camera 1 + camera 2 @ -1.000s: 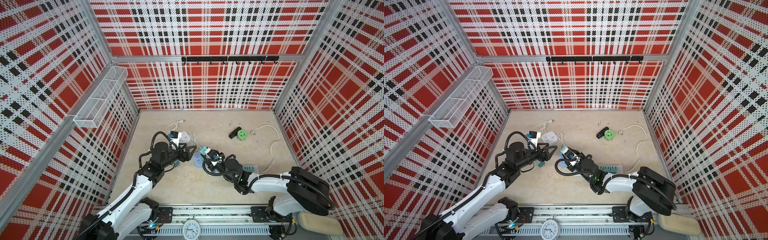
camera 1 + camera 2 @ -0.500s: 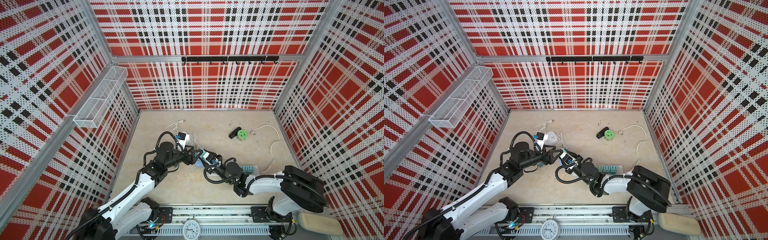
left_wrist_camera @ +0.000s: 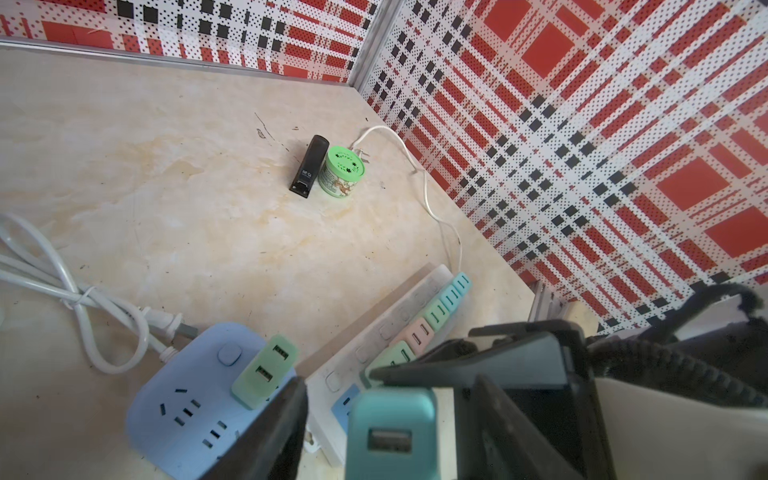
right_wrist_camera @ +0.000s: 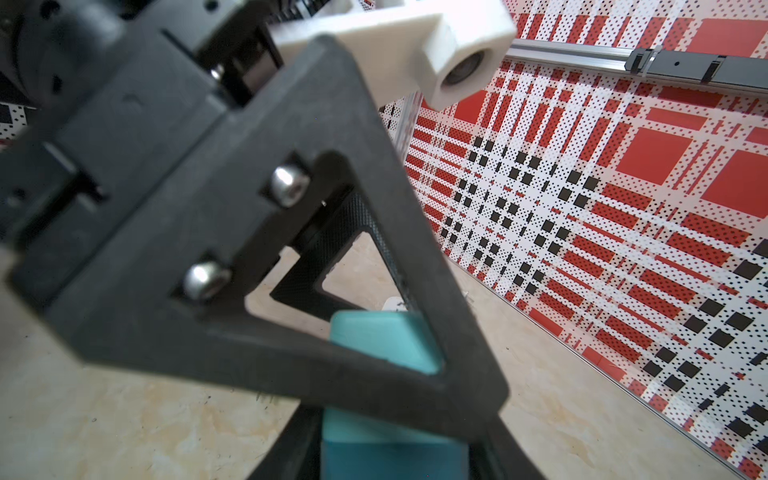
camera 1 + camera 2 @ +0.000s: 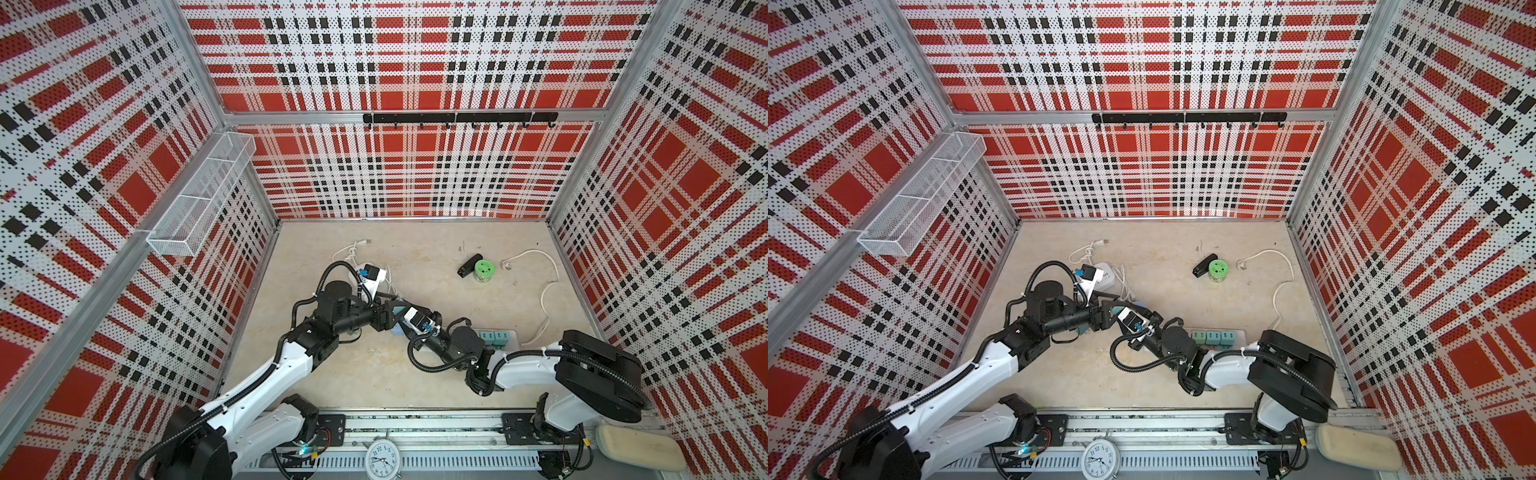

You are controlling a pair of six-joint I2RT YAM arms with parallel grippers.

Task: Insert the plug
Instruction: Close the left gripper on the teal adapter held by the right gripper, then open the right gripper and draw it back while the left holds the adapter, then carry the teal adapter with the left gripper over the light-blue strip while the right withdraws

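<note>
Mid-table, the right gripper [image 4: 395, 453] clamps the teal plug [image 4: 382, 340] while the jaws of the left gripper [image 3: 388, 411] straddle it, not quite touching. This looks like a handover: the left must pinch firmly before the right releases.

I see on my screens that the left arm [image 5: 266, 374] and the right arm [image 5: 528, 368] both have white shells, black joint housings and a black ribbed cable hose [image 5: 432, 368], and the left gripper [image 5: 395, 311] has black triangular fingers [image 4: 266, 232] with two silver screws [image 4: 289, 185] and a white camera mount [image 4: 395, 33].
</note>
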